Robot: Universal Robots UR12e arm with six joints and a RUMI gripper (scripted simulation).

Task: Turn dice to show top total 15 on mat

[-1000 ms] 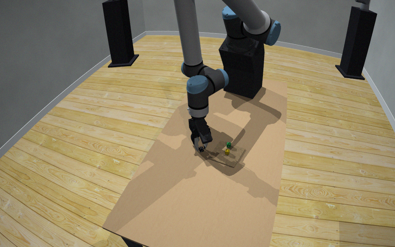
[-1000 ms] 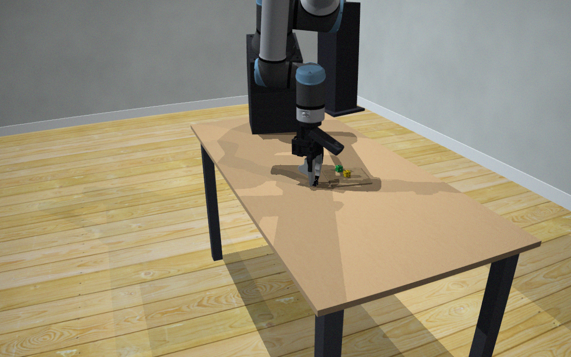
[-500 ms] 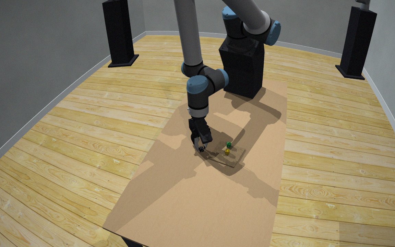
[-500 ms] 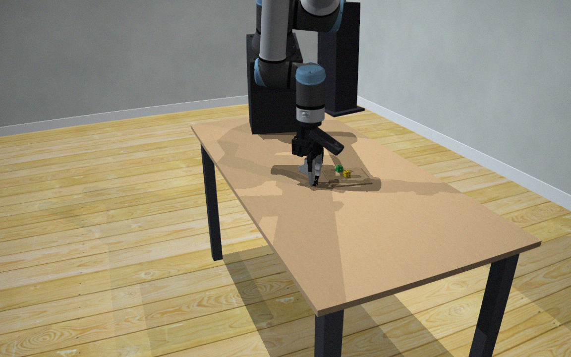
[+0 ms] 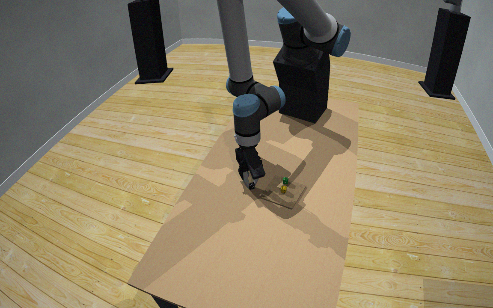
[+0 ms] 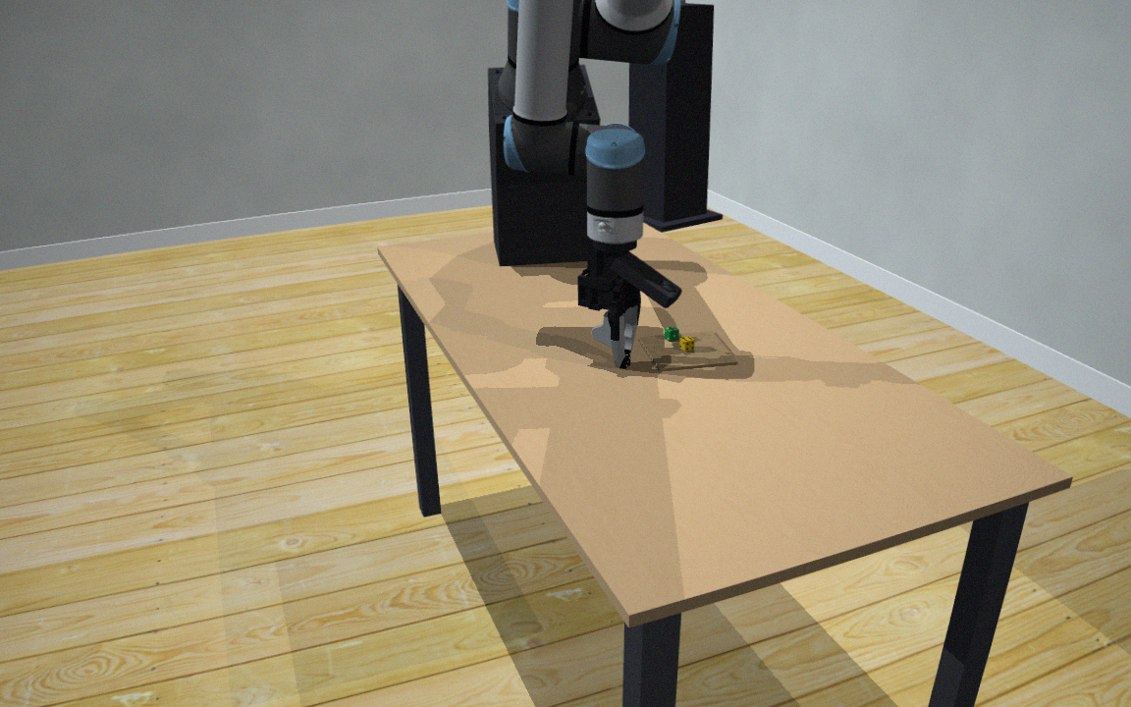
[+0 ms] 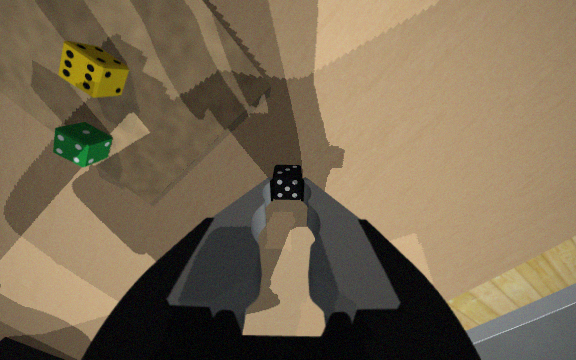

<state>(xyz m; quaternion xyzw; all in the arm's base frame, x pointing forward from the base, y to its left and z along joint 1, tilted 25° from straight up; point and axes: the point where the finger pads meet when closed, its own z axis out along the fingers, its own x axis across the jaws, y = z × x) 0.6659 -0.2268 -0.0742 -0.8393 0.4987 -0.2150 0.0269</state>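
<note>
My gripper (image 5: 251, 185) (image 6: 624, 358) (image 7: 287, 179) points down beside the mat and is shut on the black die (image 7: 287, 189), one fingertip against each side. The die is at table level or very near it. In the wrist view its larger visible face shows five pips. The yellow die (image 5: 283, 189) (image 6: 687, 344) (image 7: 93, 70) rests on the square mat (image 5: 296, 196) (image 6: 715, 348) (image 7: 140, 175), showing faces with six and two pips. The green die (image 5: 285, 180) (image 6: 672, 334) (image 7: 82, 145) is by the mat's edge; I cannot tell whether it is fully on.
The tan table (image 5: 279, 245) (image 6: 772, 439) (image 7: 443, 125) carries all of this, under the arm's shadows. The robot's black pedestal (image 5: 301, 87) (image 6: 539, 193) stands at its far end. The mat and the two other dice lie to one side of the gripper.
</note>
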